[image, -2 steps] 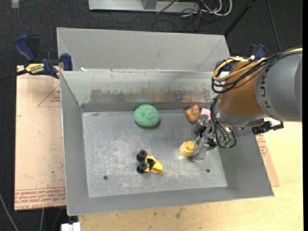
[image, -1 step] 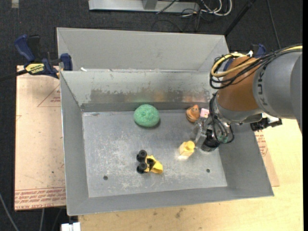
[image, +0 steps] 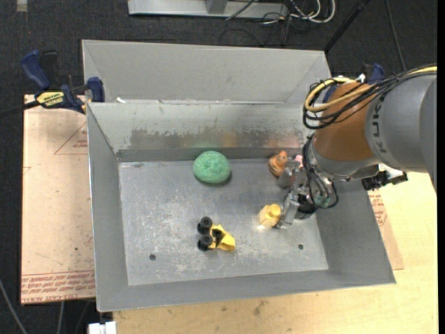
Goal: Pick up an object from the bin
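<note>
The grey metal bin [image: 104, 186] held at least five loose things, most lying well apart from the others on its flat floor; there was no heap.

Contents, as found:
- A round green ball [image: 212, 167] with a rough surface lay at the far side of the floor, close to the foot of the far wall and about midway between left and right.
- A small orange-brown piece [image: 278, 161] lay to the right of the ball, also near the far wall. Its kind could not be told. A pink piece showed close beside it, partly behind the hand.
- A small yellow and black toy [image: 214, 238], with dark round parts at its left end, lay towards the near side, around the middle of the floor.
- A small pale yellow piece [image: 270, 216] lay on the right half of the floor, between the orange-brown piece and the near wall.

The arm [image: 407, 124] reached in over the right wall, with its orange cover [image: 341, 141] and a loop of cables [image: 332, 92] above the right part of the bin. The hand [image: 286, 214] was down at the floor, just beside the pale yellow piece on its right, apparently touching it. Whether the hand was spread or pressed together could not be told, nor whether it pinched the piece.
</note>
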Available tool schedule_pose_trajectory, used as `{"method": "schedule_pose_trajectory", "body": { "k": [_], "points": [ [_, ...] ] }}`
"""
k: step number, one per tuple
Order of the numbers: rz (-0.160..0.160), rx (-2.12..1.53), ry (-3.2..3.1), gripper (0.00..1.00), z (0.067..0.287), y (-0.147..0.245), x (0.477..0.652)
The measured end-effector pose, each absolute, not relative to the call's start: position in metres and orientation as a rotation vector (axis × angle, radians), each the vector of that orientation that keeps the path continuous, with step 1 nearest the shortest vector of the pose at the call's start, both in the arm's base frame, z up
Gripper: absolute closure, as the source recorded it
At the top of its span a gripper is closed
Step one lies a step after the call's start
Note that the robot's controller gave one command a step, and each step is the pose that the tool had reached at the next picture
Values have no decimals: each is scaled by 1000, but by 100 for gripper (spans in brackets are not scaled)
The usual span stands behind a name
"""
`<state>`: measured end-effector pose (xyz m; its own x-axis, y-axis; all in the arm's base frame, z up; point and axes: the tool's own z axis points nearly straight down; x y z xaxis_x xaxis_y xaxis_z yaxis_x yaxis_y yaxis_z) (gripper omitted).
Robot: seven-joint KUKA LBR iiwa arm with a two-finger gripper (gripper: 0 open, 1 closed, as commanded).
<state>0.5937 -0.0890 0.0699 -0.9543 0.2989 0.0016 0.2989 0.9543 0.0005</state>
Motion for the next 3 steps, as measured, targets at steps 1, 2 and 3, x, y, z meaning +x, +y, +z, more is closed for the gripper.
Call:
{"method": "schedule_pose_trajectory", "body": {
  "k": [1,2,3],
  "points": [
    [-1,-475,-3103,0,70,-89,593],
    [-1,-443,-3111,0,70,-93,585],
    [1,-349,-3105,0,69,-96,615]
  ]
}}
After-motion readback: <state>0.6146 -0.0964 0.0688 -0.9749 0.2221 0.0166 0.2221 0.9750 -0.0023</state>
